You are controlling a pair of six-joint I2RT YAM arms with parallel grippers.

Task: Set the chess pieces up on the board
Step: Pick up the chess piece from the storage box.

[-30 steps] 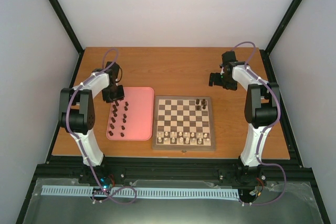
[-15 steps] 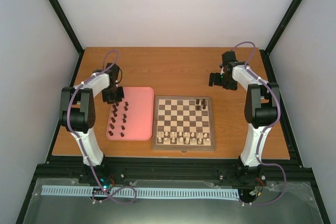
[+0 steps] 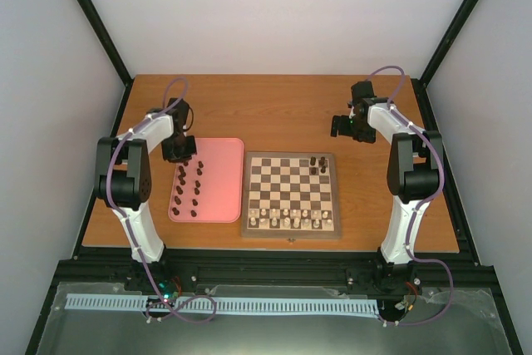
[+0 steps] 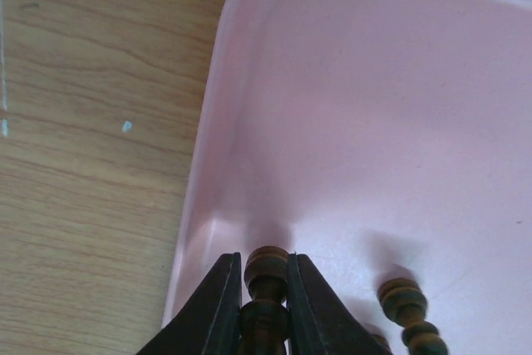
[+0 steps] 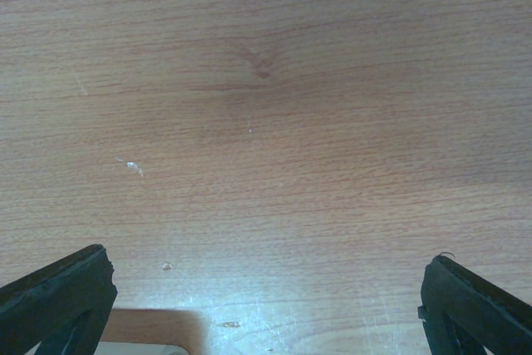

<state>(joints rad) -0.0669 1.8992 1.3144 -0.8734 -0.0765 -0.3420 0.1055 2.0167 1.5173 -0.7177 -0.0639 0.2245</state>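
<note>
Left gripper [image 4: 263, 287] newly pinching chess piece [image 4: 267, 262], right gripper [image 5: 266, 265] spread, wood table [image 5: 266, 122], white walls [image 3: 274, 14]

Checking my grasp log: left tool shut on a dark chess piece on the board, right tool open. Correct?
No. The dark chess piece stands in the pink tray, not on the board; the left wrist view shows it. The left tool is shut on it, the right tool open.

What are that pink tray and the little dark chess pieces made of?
The pink tray looks like smooth moulded plastic: uniform colour, rounded rim, soft sheen. The dark chess pieces look like turned, varnished wood: ringed profile, brown gloss. Plastic remains possible.
</note>
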